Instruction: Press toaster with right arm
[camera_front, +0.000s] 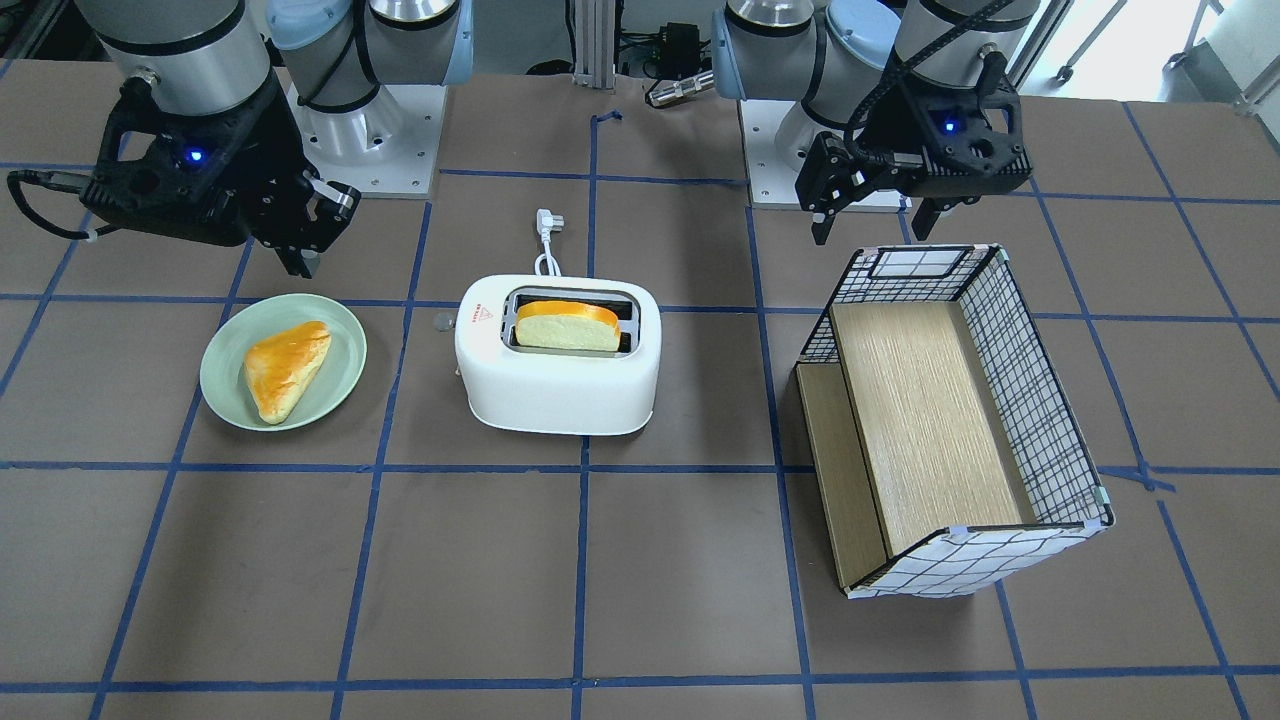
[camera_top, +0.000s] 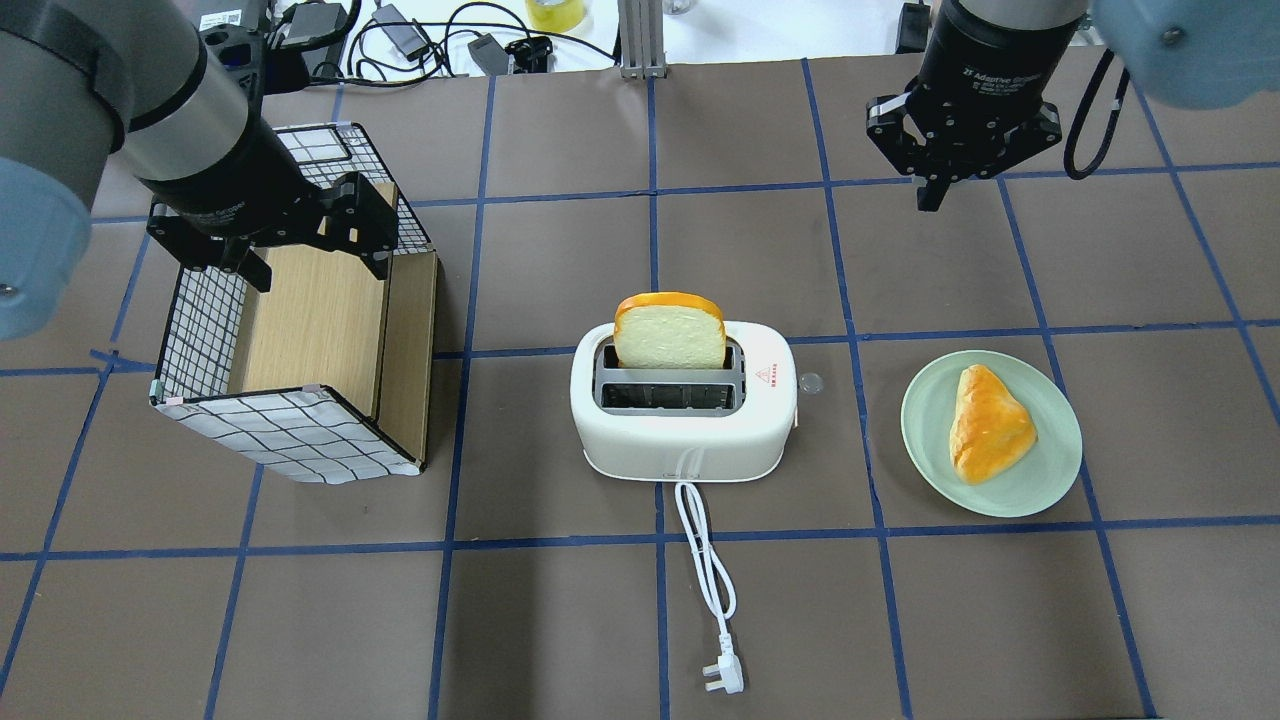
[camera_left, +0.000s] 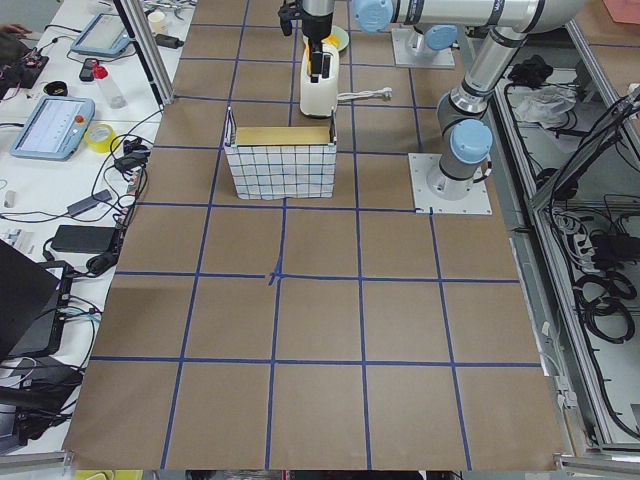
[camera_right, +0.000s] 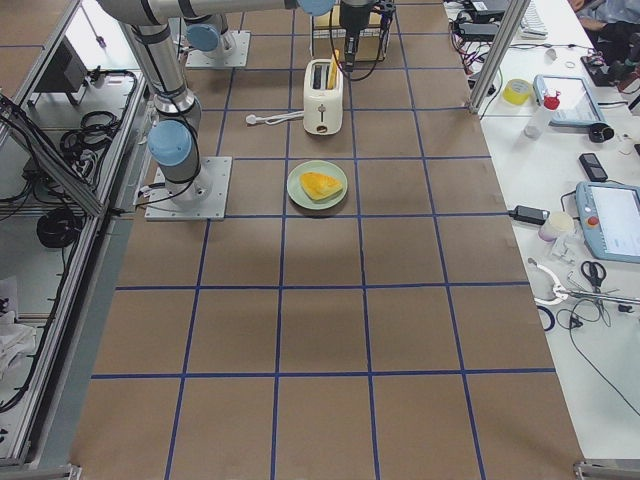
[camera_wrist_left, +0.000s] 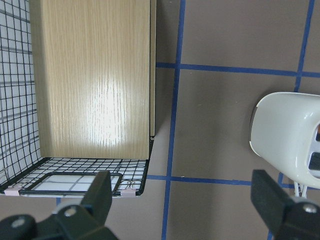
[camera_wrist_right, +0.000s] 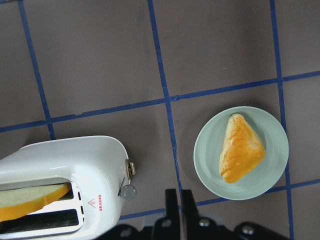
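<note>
The white two-slot toaster (camera_top: 680, 440) stands mid-table with a bread slice (camera_top: 670, 330) upright in one slot. Its round lever knob (camera_top: 808, 382) sticks out of the end that faces the plate. It also shows in the front view (camera_front: 560, 385) and the right wrist view (camera_wrist_right: 75, 160). My right gripper (camera_top: 935, 195) is shut and empty, high above the table, beyond the toaster and off toward the plate's side. In its wrist view the fingertips (camera_wrist_right: 180, 197) are together, with the knob (camera_wrist_right: 129, 191) just to their left. My left gripper (camera_top: 315, 265) is open and empty above the basket.
A green plate (camera_top: 1040, 490) with a golden pastry (camera_top: 990, 425) lies to the right of the toaster. A wire-grid basket with wood panels (camera_top: 290, 435) lies tipped at the left. The white cord and plug (camera_top: 722, 678) trail toward the robot.
</note>
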